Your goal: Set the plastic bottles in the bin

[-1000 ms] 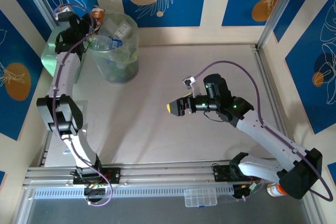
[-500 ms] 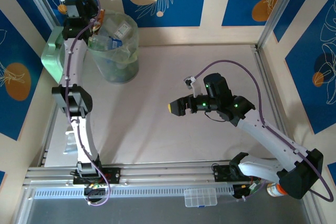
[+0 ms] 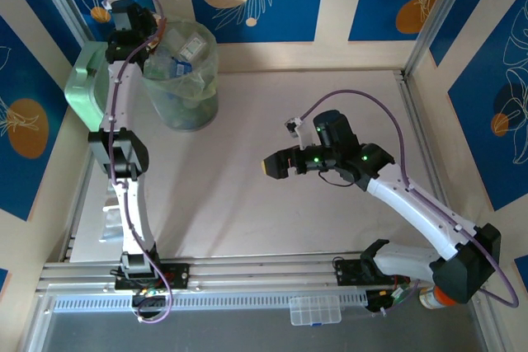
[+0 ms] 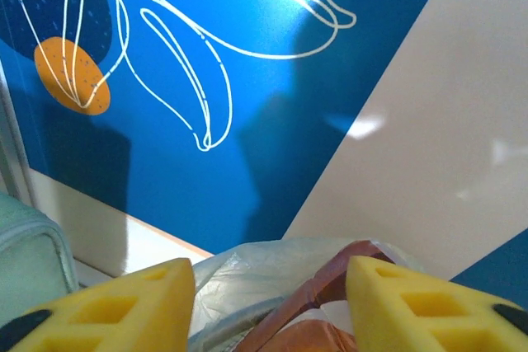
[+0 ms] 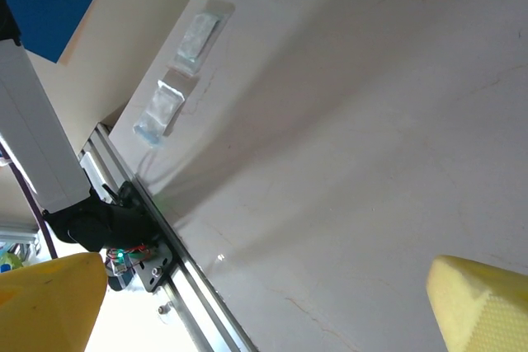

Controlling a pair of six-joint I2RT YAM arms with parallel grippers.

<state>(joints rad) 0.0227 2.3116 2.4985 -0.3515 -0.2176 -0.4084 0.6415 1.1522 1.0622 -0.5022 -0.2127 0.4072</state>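
Left gripper (image 4: 271,274) at tall translucent pale-green bin (image 3: 177,113) rim; fingers (image 4: 124,302) flank brownish plastic bottle (image 4: 305,331), grip indeterminable. Right gripper (image 5: 268,274) wide open, empty.

top: high, down onto table (image 3: 247,220)
left wrist: near bin (image 4: 239,274), facing wall (image 4: 206,55)
right wrist: low over same table

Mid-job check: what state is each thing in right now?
Left end effector: open, over the bin
Brownish bottle: between the left fingers, gap beside one finger
Right end effector: open, empty
Bin: upright, bag-lined, holding bottles
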